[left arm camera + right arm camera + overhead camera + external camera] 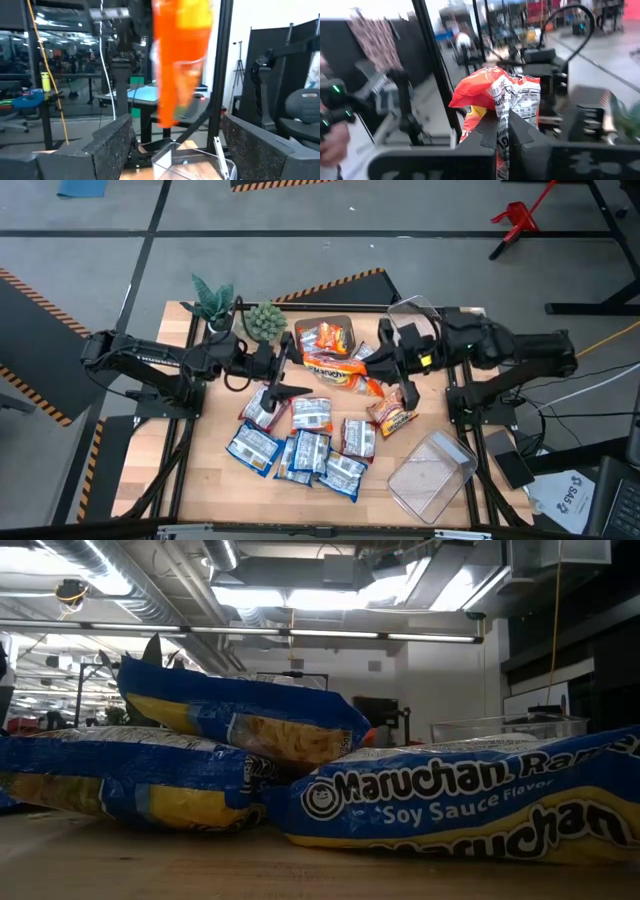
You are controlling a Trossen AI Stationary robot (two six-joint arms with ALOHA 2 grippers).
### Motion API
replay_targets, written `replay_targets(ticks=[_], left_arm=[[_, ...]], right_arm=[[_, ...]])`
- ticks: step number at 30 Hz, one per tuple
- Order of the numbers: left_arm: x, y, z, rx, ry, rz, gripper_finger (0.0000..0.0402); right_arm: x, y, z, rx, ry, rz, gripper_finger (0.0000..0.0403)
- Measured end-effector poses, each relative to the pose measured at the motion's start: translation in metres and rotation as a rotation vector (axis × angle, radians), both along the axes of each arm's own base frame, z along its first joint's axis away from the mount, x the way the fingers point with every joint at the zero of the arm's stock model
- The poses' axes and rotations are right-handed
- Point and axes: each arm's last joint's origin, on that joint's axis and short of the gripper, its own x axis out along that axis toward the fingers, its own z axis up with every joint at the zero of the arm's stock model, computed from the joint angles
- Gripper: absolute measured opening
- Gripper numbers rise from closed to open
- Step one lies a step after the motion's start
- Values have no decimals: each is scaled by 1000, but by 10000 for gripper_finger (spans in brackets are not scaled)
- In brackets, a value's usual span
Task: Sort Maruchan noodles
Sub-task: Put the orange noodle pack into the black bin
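Fingers on orange packet, wrist and high views.

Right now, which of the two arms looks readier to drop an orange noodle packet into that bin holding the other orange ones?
The right. Its gripper is shut on an orange packet, beside the bin of orange packets; the left gripper holds nothing.

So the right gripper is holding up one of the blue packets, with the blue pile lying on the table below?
Not blue. The right wrist view shows the right gripper shut on an orange packet. The blue pile does lie on the table.
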Motion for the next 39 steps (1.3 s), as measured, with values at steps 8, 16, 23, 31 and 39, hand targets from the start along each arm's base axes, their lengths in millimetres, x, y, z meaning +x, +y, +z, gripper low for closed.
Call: replay_targets(ticks=[8, 16, 23, 31, 39], left_arm=[[0, 9, 1, -62, 4, -23, 302], [1, 10, 2, -82, -17, -59, 302], [15, 16, -11, -150, 28, -68, 302], [18, 20, -12, -179, 11, -72, 302], [18, 20, -12, -186, 13, -88, 272]], right_arm=[[5, -5, -48, 93, -109, -3, 0], [9, -21, -62, 111, -141, 2, 0], [21, -28, -68, 139, -154, 50, 0], [28, -28, -77, 151, -101, 55, 0], [29, -33, -82, 171, -50, 11, 0]])
